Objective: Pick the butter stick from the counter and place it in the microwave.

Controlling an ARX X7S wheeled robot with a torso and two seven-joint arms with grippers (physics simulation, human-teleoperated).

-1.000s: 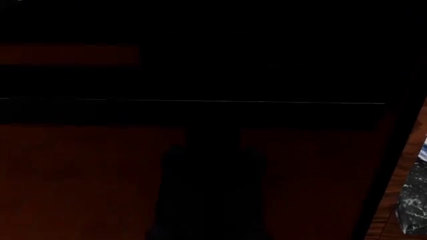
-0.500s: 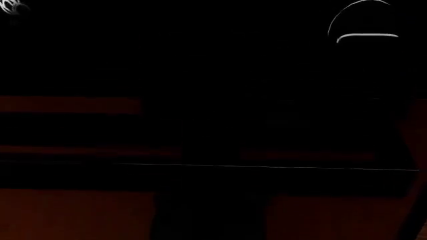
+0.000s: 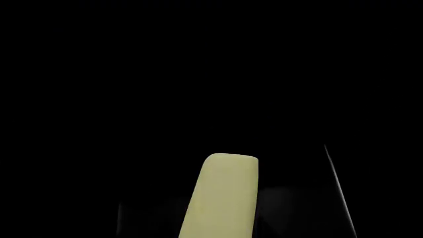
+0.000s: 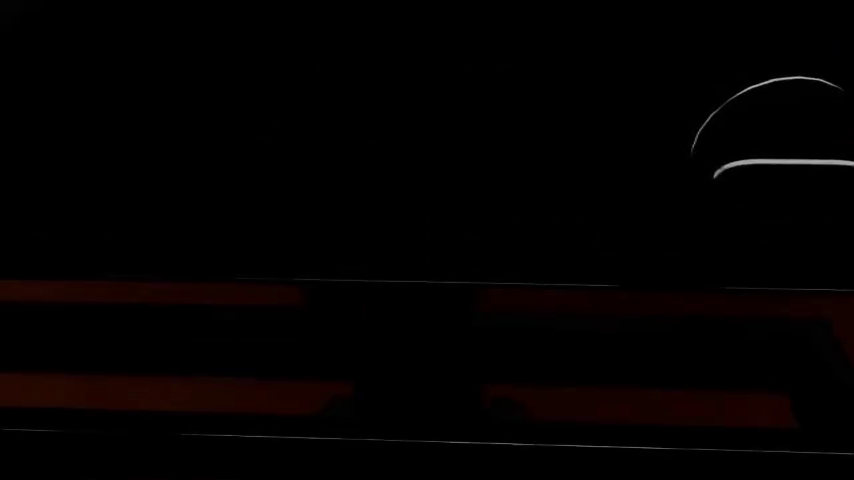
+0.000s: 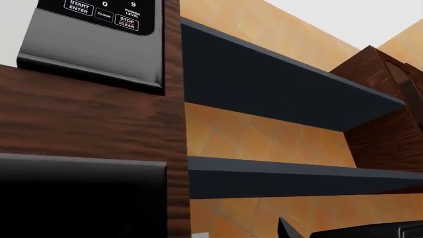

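left claw: fingers lost in black in the left wrist view, can't tell how the jaws stand; not pointing it.
butter stick (image 3: 221, 198): pale yellow-green block, sticks out straight ahead of the left claw, near end cut by frame edge. Judged held by that claw, grip itself not visible.
around the stick: pure black on all sides, one thin pale edge line (image 3: 338, 188) off to one side of the claw. Looks like a dark cavity, likely the microwave interior, can't confirm.
right claw: only dark bits of it at the frame edge in the right wrist view, jaw state can't tell; holds nothing visible.
beyond right claw: microwave keypad panel (image 5: 99, 12) (START/ENTER, CLOCK, STOP/CLEAR, POWER LEVEL) well apart from it, dark wood cabinet frame (image 5: 173, 124) beside the panel, two dark shelves (image 5: 284, 74) against orange tiled wall (image 5: 264, 136).
head view: near black; curved white outline (image 4: 774, 125), maybe a plate rim, unsure; dim reddish bands (image 4: 147, 292) lower down.
task stage: judged stick at or inside the microwave, release not yet done.
risk 1: floor of cavity unseen, letting go high drops the stick, it may bounce or tip.
risk 2: walls invisible in the dark, claw or stick may clip an edge on the way in or out.
risk 3: pulling back before jaws fully part drags the stick out again.
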